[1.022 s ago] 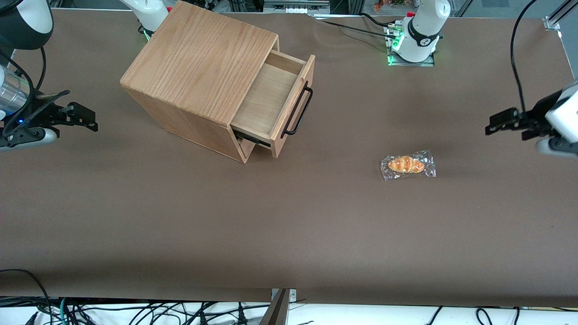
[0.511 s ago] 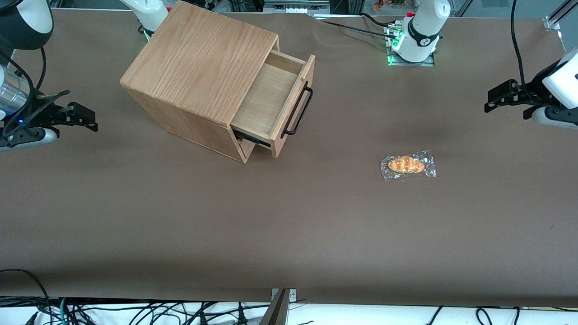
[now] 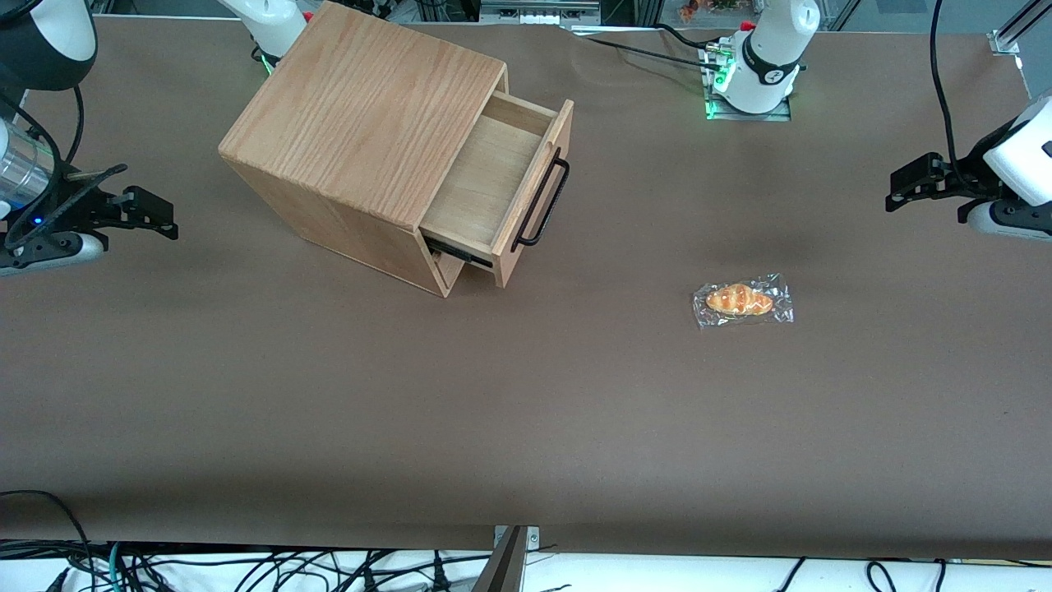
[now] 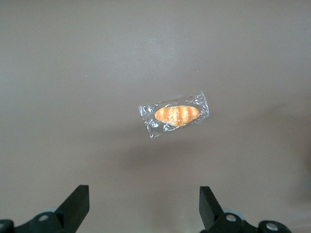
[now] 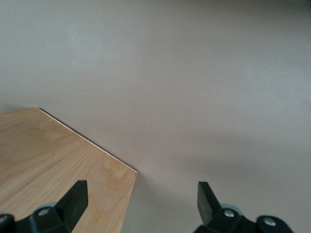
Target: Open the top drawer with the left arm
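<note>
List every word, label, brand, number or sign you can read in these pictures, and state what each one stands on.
None can be read.
Wrapped bread roll: clear wrapper, no legible print.
Top drawer and its wooden box: bare wood, no text.
Arm base: one small dark mark, too small to read.
Left arm's claw: open, above the table at the working arm's end, no marking.

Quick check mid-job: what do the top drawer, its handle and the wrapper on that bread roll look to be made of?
The top drawer looks like light oak outside and paler bare wood inside, with visible grain. Its handle seems to be thin black matte metal bar. The bread roll sits in clear crinkled film, probably plastic, catching glints. The gripper hangs open above it, well away from the drawer.
</note>
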